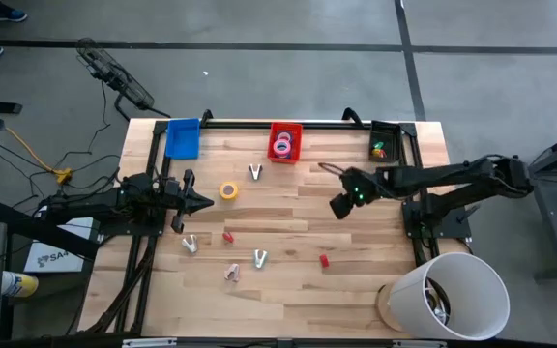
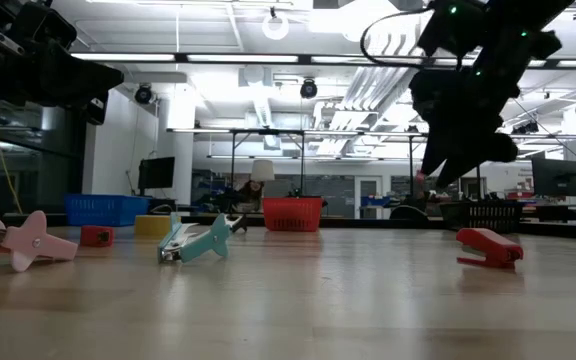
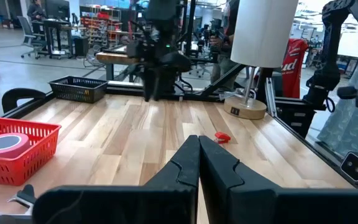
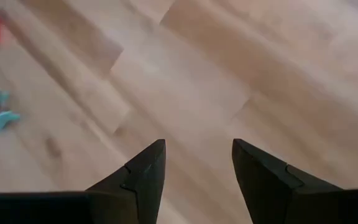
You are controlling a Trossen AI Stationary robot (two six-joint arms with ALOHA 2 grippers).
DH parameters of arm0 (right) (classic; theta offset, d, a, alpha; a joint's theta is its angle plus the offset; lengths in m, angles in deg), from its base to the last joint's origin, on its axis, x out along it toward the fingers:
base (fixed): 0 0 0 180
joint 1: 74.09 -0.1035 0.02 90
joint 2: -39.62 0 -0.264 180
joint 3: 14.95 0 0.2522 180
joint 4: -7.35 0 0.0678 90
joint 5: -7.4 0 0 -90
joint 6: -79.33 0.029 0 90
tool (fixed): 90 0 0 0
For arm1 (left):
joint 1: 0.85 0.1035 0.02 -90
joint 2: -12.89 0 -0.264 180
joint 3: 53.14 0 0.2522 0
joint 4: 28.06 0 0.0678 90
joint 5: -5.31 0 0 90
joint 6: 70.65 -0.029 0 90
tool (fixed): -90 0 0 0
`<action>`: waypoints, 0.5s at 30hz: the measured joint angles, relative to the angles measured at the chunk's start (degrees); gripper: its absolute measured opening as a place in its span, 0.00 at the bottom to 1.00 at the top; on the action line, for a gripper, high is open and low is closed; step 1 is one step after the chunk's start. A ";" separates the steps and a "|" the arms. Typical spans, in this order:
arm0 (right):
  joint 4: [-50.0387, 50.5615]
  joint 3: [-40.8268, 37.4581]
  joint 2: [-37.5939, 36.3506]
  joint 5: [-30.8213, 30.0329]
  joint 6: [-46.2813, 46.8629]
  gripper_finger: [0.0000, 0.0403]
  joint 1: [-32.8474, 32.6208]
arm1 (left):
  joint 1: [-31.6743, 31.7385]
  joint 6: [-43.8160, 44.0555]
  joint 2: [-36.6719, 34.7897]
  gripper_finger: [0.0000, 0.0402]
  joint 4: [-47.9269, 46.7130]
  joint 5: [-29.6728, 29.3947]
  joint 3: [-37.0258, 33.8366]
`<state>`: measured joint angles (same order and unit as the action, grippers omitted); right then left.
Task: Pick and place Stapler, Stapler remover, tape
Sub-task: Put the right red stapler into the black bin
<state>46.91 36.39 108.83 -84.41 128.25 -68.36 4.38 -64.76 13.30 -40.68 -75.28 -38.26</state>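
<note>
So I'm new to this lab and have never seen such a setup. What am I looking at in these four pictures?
It is a two-armed robot at a wooden table. One camera looks straight down, one sits at table-top height, and one rides on each wrist.

The left gripper is shut and holds nothing; it sits beside a yellow tape roll. The right gripper hovers above bare wood, open and holding nothing.

Along the far edge are a blue bin, a red basket with a pink tape roll in it, and a black basket. Scattered on the table are small staple removers, one teal, one pink and two greyish, and two small red staplers. A white lamp lies at the near right corner.
</note>
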 joint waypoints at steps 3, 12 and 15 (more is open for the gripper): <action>0.00 0.01 0.00 -0.21 6.11 0.44 -3.52 | -0.01 0.00 -0.01 0.00 0.00 0.01 -0.01; -2.37 0.05 0.97 -3.21 26.70 0.44 -15.38 | -0.02 0.00 -0.02 0.00 0.00 0.00 0.00; -3.88 0.37 3.23 -3.60 31.79 0.44 -18.70 | -0.02 0.00 -0.02 0.00 -0.01 0.01 -0.01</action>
<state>43.03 36.77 112.06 -88.01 160.05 -87.06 4.37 -64.76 13.28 -40.68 -75.27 -38.27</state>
